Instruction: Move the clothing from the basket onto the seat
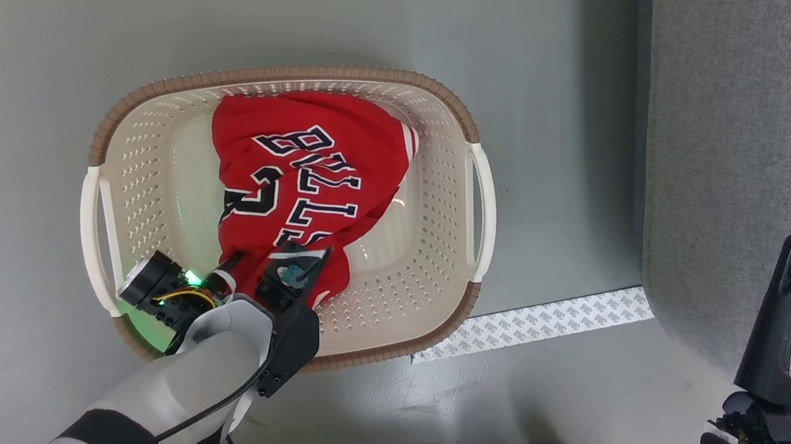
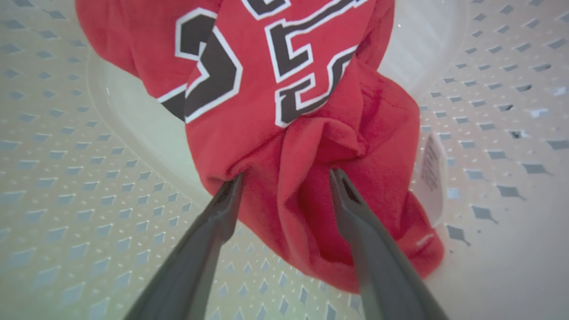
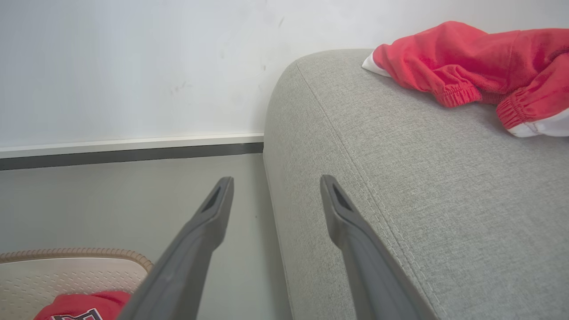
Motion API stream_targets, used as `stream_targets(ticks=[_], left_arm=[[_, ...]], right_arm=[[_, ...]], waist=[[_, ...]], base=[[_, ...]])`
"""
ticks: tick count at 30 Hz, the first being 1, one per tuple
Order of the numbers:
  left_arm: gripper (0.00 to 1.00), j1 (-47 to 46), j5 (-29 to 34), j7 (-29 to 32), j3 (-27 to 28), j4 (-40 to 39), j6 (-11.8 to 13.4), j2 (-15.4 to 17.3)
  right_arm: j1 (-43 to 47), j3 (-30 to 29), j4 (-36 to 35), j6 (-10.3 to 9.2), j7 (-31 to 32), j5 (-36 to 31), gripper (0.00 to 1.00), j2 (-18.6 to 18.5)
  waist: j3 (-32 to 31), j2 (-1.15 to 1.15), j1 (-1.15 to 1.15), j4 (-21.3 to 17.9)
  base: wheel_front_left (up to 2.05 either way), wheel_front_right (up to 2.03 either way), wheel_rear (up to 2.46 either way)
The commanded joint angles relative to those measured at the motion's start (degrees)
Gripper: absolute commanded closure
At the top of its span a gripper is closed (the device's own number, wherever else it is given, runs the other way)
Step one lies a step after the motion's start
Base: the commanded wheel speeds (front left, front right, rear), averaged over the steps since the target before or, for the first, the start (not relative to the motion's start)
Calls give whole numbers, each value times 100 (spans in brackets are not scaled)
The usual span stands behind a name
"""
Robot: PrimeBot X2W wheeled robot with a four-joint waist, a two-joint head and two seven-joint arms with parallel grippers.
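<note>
While the left arm [image 1: 200,371] reached down into the basket [image 1: 434,211], the left jaws stood spread wide over the clothing [image 1: 305,167]. They were not closed on it. In the left wrist view both dark fingers [image 2: 209,240] met the red cloth at their tips, and a raised fold of the clothing [image 2: 302,186] lay between them. No grip was seen.

The clothing was a red jersey, bunched, with its black-and-white lettering turned up. It lay from the basket's far rim down through the middle to the near wall. A small white care tag [image 2: 431,173] hung off its edge, against the perforated basket wall [image 2: 66,178].

The basket sat on the grey floor [image 1: 55,4], well out from the seat [image 1: 754,144]. A white printed tape strip [image 1: 541,320] ran on the floor from the basket's near right corner toward the seat's near corner.

The right jaws were wide open with nothing between them. One finger [image 1: 775,325] showed against the seat's front. In the right wrist view the fingers [image 3: 200,240] pointed along the seat's side edge [image 3: 422,178] toward the wall [image 3: 133,66]. The basket rim [image 3: 66,255] showed at the lower left of that view.

A second red garment [image 3: 466,62], with white trim and elastic hems, lay on the seat's top toward the far edge.
</note>
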Motion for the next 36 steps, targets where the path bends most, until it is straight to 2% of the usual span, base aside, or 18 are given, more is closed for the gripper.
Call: stream_targets(ticks=[1, 2, 12, 17, 20, 24, 28, 34, 36], left_arm=[[83, -25, 83, -53, -19, -12, 45, 39], [100, -30, 74, -32, -19, -27, 58, 38], [100, 159, -530, -78, 59, -672, 320, 36], [100, 217, -910, -256, 66, -1109, 236, 35], [100, 337, -1220, -493, 160, -1322, 189, 31], [100, 440, -1549, -765, 218, -1567, 254, 21], [100, 651, -2027, -1095, 393, -1833, 157, 30], [100, 904, -2580, -1598, 569, -2140, 127, 26], [100, 892, -2717, -1813, 666, -2171, 31, 26]], right_arm=[[53, -17, -25, -2, -5, 54, 0, 8], [85, -22, -27, -2, -5, 61, 0, 8], [-6, 58, 179, -2, -5, 100, 0, 7], [-32, 209, 416, -2, -5, 7, 0, 6], [-23, 307, 667, -2, -5, -14, 0, 6], [-25, 464, 1015, -2, -5, -29, 0, 3], [-8, 859, 1528, -2, -5, 136, 0, 6], [-53, 1353, 2205, -2, -5, 22, 0, 3], [-17, 1455, 2344, -2, -5, 59, 0, 3]], waist=[[2, 0, 0, -6], [0, 0, 0, -10], [-461, 0, 0, 98], [-1017, 0, 0, 238], [-1415, 0, 0, 343], [-2006, 0, 0, 417], [-2640, 0, 0, 502], [-3662, 0, 0, 811], [-4076, 0, 0, 959]], base=[[0, 0, 0], [0, 0, 0], [0, 0, 0], [0, 0, 0], [0, 0, 0], [0, 0, 0], [0, 0, 0], [0, 0, 0], [0, 0, 0]])
